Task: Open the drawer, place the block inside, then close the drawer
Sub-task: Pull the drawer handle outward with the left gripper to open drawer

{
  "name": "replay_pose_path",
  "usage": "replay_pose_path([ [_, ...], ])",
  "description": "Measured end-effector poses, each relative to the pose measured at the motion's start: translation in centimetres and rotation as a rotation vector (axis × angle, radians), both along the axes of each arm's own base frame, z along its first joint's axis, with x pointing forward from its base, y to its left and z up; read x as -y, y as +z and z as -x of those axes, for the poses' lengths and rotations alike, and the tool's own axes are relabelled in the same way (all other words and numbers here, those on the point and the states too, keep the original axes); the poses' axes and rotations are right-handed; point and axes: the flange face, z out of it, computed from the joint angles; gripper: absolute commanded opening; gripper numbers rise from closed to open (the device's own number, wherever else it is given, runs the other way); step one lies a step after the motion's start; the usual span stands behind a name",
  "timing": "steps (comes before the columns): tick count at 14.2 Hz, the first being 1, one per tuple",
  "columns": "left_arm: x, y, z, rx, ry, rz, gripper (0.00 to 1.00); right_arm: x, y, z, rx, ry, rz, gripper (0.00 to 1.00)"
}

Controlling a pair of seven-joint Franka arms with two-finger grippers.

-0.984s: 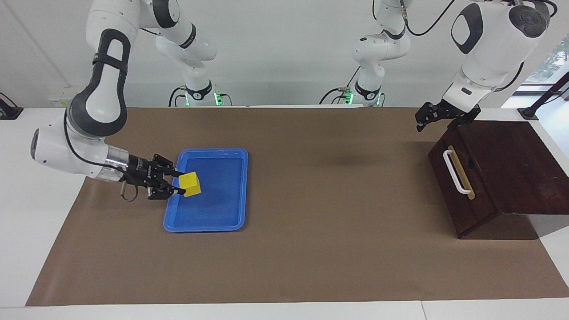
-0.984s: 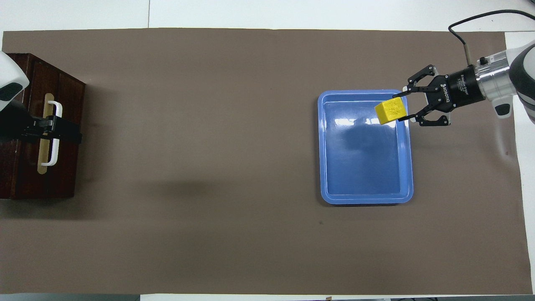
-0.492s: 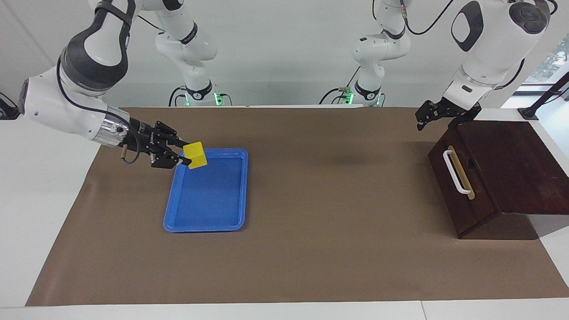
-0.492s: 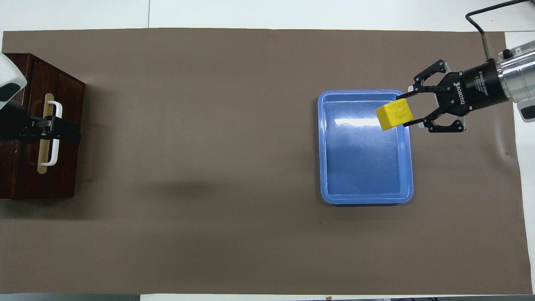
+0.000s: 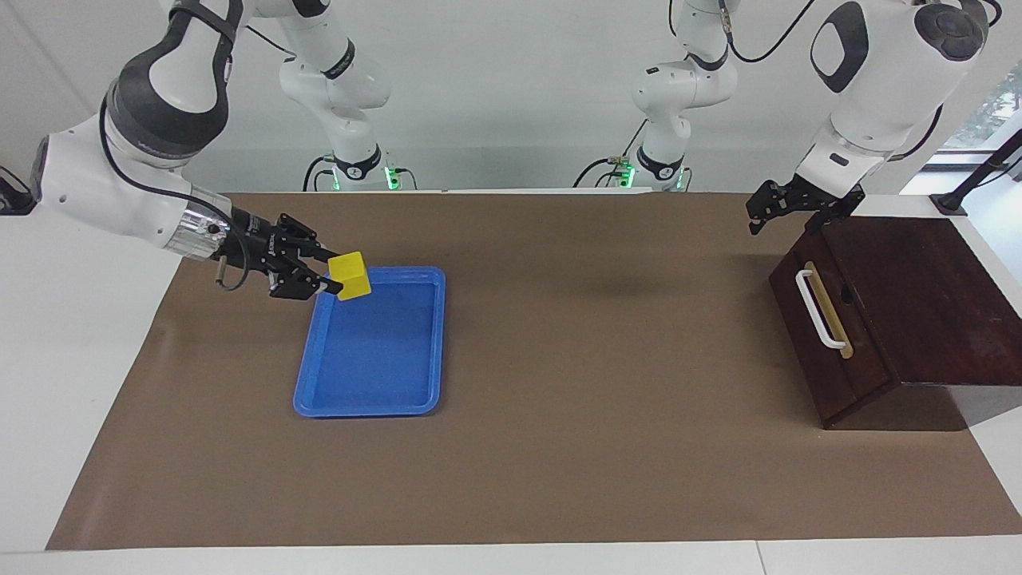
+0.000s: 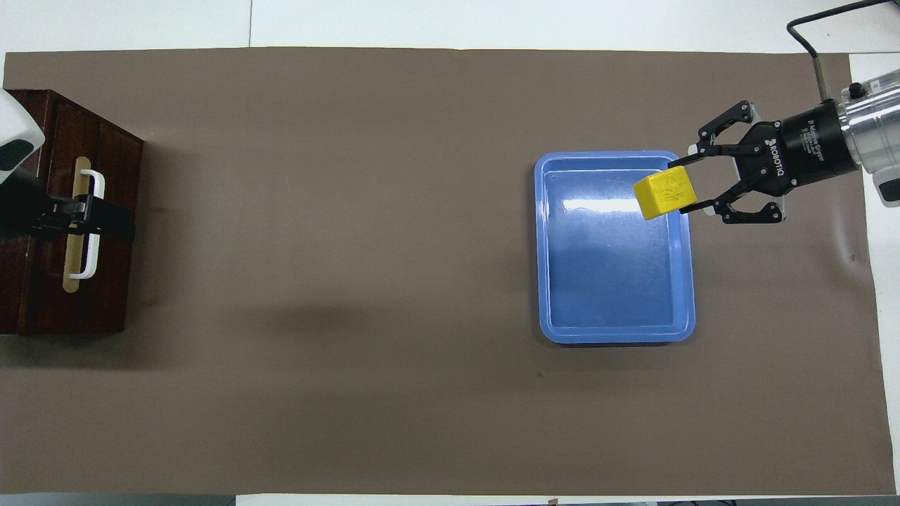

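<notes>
1. The block, a small bright yellow cube, hangs in the air at left of centre in the facing view, over the corner of the blue tray nearest the robots. It is tilted, one edge downward, clear of the tray floor.
2. Handling, by judgement: plain flat faces, hard-looking, holds its shape under the squeeze. Likely light and not fragile. Smooth sides could slip or swivel if pinched near an edge. Best hold is flat on two opposite faces, near their middles.
3. The right gripper comes in high and slanted from the upper right of the overhead view. It is clamped on the block, one fingertip on each of two opposite faces.
4. The tray lies flat on the brown bench, otherwise bare inside.
5. The drawer sits at the right edge of the facing view, in a dark brown box, well apart from the tray. Its front is flush with the box: not yet opened. White bar handle on a tan strip is the place to pull, near its middle.
6. The left gripper waits up in the air over the box's corner, toward upper right in the facing view, fingers spread apart, holding nothing.
</notes>
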Motion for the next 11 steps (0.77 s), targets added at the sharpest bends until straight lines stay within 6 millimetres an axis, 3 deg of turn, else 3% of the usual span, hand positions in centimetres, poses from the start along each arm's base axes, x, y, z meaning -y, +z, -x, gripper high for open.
replay_pose_path([
  [7,3.4,0.1,0.4,0.005,-0.06,0.0,1.0,0.0,0.0,0.0,0.0,0.0,0.0,0.0],
  [11,3.4,-0.6,0.1,0.033,-0.061,-0.002,1.0,0.0,0.0,0.0,0.0,0.0,0.0,0.0],
])
